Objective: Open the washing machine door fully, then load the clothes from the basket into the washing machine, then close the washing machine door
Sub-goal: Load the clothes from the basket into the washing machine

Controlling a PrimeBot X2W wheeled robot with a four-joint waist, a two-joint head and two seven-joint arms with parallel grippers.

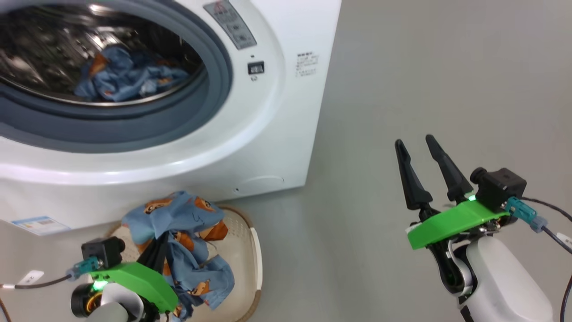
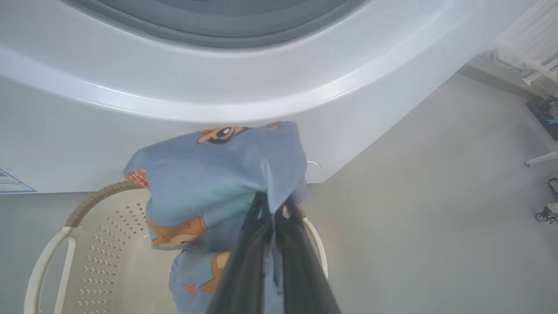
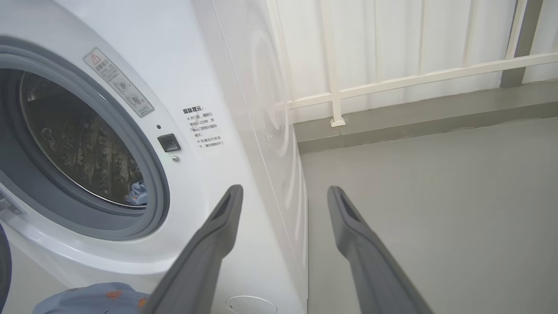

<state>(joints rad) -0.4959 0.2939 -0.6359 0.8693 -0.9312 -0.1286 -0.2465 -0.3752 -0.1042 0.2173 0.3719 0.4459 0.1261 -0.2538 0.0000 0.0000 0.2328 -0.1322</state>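
The white washing machine (image 1: 263, 147) stands with its opening uncovered; the edge of its open door is in view. One light blue garment (image 1: 123, 76) lies inside the steel drum (image 3: 87, 148). Below the machine's front sits the cream basket (image 1: 243, 250) with its brown rim (image 2: 93, 198). My left gripper (image 1: 156, 250) is shut on a light blue garment with orange figures (image 2: 218, 174), held bunched above the basket (image 2: 109, 261). My right gripper (image 1: 413, 143) hangs open over the bare floor to the right of the machine, fingers (image 3: 220, 218) wide apart with nothing between them.
Grey floor (image 1: 424, 80) stretches to the right of the machine. A white railing (image 3: 392, 83) and a low kerb run behind it. A blue label (image 1: 38, 223) sits on the machine's lower front. Some gear on castors (image 2: 547, 213) stands far off.
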